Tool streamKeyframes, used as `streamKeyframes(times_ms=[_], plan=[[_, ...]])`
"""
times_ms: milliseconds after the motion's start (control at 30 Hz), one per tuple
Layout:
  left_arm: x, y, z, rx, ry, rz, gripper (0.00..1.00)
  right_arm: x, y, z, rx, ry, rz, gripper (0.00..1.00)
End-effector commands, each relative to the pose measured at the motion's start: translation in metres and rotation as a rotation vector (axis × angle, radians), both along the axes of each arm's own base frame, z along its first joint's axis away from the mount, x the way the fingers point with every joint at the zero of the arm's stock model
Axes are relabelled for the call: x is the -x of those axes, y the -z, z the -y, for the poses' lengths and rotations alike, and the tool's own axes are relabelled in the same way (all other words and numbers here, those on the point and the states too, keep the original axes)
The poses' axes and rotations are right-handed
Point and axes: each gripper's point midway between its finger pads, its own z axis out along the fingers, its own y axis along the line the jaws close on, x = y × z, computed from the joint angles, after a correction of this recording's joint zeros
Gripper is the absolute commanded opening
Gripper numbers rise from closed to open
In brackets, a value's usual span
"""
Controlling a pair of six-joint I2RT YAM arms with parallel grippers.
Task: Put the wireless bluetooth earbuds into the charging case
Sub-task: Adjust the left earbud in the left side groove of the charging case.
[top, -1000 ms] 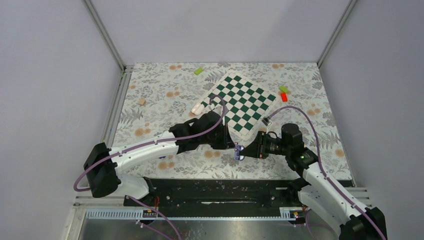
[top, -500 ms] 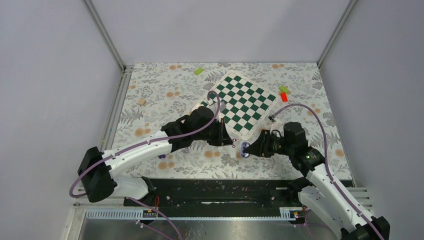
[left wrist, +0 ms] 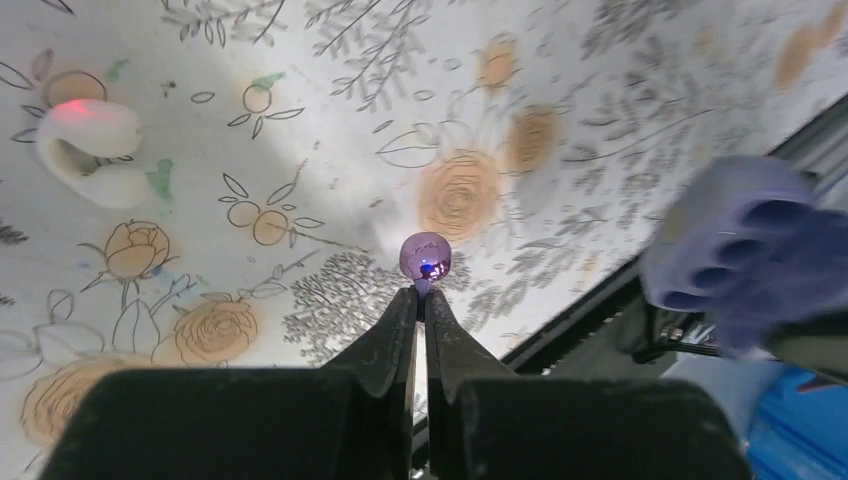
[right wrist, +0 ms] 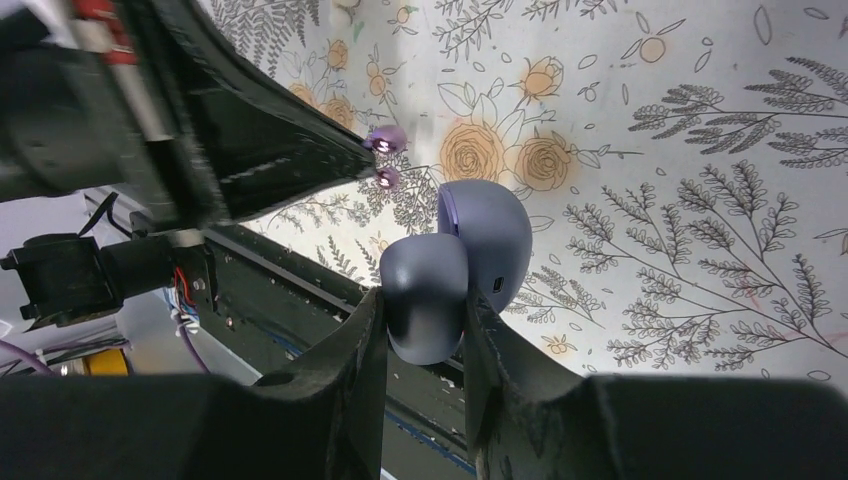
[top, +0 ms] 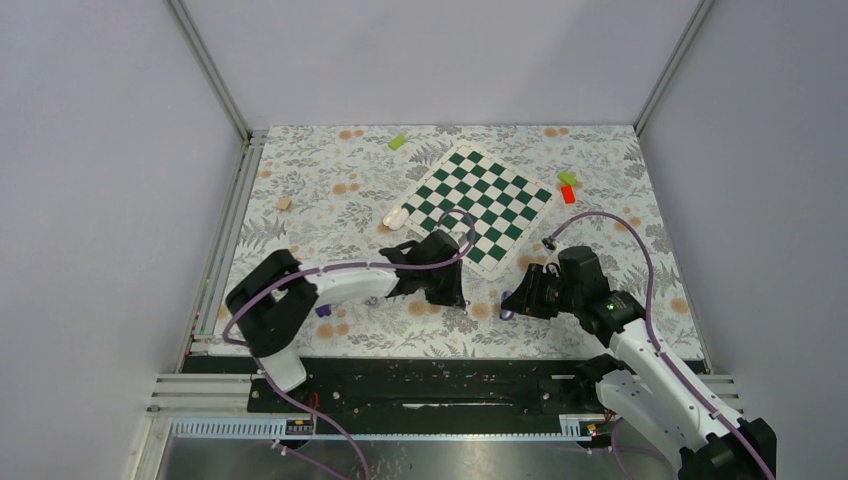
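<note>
My left gripper is shut on the thin stem of a tiny glossy purple earbud, held just above the floral mat. The same bud shows at the left fingers' tip in the right wrist view, with a second purplish spot just below it that I cannot identify. My right gripper is shut on a lavender clamshell charging case, lid open, with a port on its side. The case's hollows face the left gripper from the right. In the top view both grippers sit near the mat's front edge, a short gap apart.
A chessboard lies mid-mat with a white oval piece at its left corner. A white ring-like piece rests on the mat. Green and red blocks, a wooden cube and a purple speck are scattered. The black rail borders the front.
The two grippers, touching a second ago, have drawn apart. The right gripper moved right with the case. The left arm folded back and its shoulder swung toward the mat.
</note>
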Motion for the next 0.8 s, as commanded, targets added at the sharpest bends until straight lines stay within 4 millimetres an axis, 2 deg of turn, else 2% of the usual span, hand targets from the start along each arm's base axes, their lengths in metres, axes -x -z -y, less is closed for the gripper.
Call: streamKeyframes(times_ms=[0,167,333,467,767], plan=[[-0.006,0.004,0.021,0.093,0.064,-0.027,0.00,-0.005,-0.002,0.003,0.024,0.019,0.022,0.00],[-0.008,0.024,0.020,0.124,0.048,-0.106,0.00,-0.004,0.001,0.003,0.021,0.015,0.015,0.00],[-0.007,0.029,0.017,0.113,0.044,-0.124,0.14,-0.005,0.004,0.002,0.024,0.014,0.007,0.00],[-0.005,0.031,0.017,0.121,0.043,-0.143,0.20,-0.006,0.006,0.000,0.020,0.009,-0.003,0.00],[-0.003,0.033,0.018,0.131,0.036,-0.162,0.19,-0.005,0.006,0.000,0.018,0.007,-0.009,0.00]])
